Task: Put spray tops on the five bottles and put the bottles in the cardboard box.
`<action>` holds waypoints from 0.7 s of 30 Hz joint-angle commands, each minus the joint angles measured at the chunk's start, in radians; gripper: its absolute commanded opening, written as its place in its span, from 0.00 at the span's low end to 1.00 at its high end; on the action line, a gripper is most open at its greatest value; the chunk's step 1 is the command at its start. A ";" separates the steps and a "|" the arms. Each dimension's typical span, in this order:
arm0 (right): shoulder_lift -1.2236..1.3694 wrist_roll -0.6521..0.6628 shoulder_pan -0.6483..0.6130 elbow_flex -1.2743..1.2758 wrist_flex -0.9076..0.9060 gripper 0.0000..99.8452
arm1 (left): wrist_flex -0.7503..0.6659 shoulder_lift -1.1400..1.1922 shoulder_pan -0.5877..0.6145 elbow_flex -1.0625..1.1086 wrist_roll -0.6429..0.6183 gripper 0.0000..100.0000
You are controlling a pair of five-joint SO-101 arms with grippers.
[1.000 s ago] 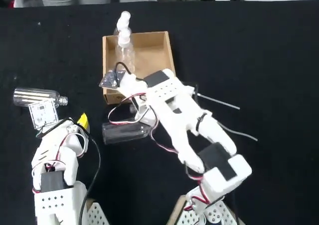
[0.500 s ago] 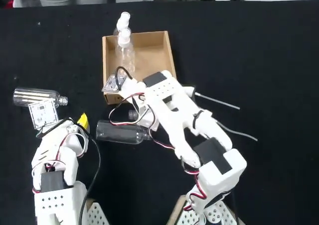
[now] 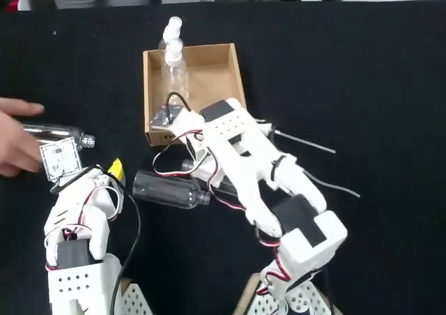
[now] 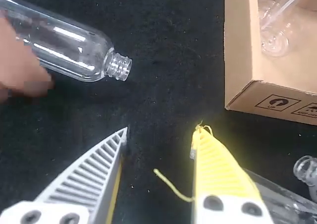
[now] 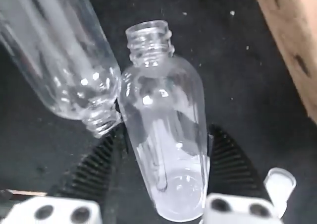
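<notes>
Two bottles [image 3: 174, 70] in cardboard box [image 3: 212, 78], third bottle [image 3: 59, 134] left of it, fourth bottle [image 3: 167, 189] before it

Hand [image 4: 20, 73] on capless btl [image 4: 74, 48] nr box [image 4: 245, 80]

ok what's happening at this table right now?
The right gripper is shut on an uncapped clear bottle, beside a second uncapped bottle lying on the table. The left gripper is open over the table, near a third uncapped bottle that a person's hand touches. A bottle with a spray top sits in the cardboard box.
</notes>
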State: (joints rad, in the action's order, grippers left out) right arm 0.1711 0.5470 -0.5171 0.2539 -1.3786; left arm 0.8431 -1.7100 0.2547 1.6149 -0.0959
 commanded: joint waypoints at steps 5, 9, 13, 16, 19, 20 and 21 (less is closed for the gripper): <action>-0.114 -0.150 0.005 0.042 -0.018 0.16 | -0.011 -0.011 0.013 -0.016 0.006 0.19; -0.111 -0.155 -0.029 0.064 -0.018 0.23 | -0.011 -0.011 0.013 -0.016 0.006 0.19; -0.108 -0.146 -0.041 0.064 -0.018 0.31 | -0.011 -0.011 0.013 -0.016 0.006 0.19; -0.108 -0.115 -0.043 0.064 -0.005 0.31 | -0.011 -0.011 0.013 -0.016 0.006 0.19; -0.108 -0.063 -0.043 0.064 0.003 0.31 | -0.011 -0.011 0.013 -0.016 0.006 0.19; -0.108 -0.048 -0.043 0.064 0.003 0.31 | -0.011 -0.011 0.013 -0.016 0.006 0.19; -0.108 -0.035 -0.043 0.064 0.003 0.31 | -0.011 -0.011 0.013 -0.016 0.006 0.19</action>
State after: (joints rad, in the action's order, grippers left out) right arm 0.1266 0.4703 -0.5340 0.3245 -1.3878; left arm 0.8431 -1.7100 0.2547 1.6149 -0.0959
